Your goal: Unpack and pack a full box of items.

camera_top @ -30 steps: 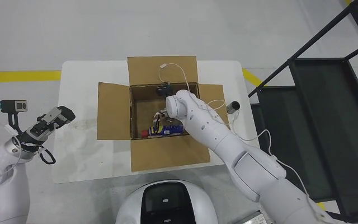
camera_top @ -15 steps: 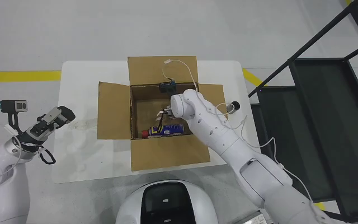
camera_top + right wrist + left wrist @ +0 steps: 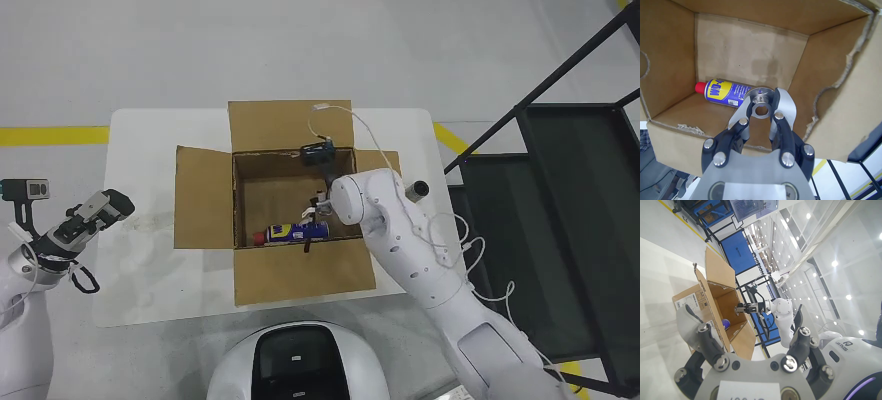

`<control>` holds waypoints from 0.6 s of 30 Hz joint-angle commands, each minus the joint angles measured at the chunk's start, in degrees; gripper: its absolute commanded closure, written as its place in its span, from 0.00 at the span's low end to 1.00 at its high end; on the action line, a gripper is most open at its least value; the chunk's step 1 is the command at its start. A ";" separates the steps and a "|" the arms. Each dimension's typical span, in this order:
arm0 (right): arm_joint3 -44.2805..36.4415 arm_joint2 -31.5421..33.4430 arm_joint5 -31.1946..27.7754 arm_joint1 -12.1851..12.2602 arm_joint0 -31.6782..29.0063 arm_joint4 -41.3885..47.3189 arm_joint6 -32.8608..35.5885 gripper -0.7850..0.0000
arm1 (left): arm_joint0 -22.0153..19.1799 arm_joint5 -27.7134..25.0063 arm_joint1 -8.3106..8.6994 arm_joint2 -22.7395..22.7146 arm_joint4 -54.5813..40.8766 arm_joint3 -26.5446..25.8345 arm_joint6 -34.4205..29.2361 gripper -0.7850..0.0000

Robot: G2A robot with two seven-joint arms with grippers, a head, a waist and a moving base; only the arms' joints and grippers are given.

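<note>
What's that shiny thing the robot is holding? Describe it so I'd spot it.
Find the open cardboard box on the white table; the right gripper hangs at its opening. Pinched in it is a small silver metal flange with a round hole, unlike the blue-and-yellow spray can lying on the box floor.

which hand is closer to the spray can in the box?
Right. The right hand, gripping a metal part, is inside the box, close to the spray can. The left hand is open at the table edge, outside the box.
</note>
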 commanded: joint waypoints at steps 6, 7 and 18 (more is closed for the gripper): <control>-1.21 1.07 -0.56 0.24 -0.80 -0.43 0.61 1.00 | 0.00 0.00 0.00 0.00 0.00 0.00 0.00 0.00; -1.21 1.07 -0.56 0.24 -0.80 -0.43 0.61 1.00 | 0.00 0.00 0.00 0.00 0.00 0.00 0.00 0.00; -1.21 1.07 -0.56 0.24 -0.80 -0.43 0.61 1.00 | 0.00 0.00 0.00 0.00 0.00 0.00 0.00 0.00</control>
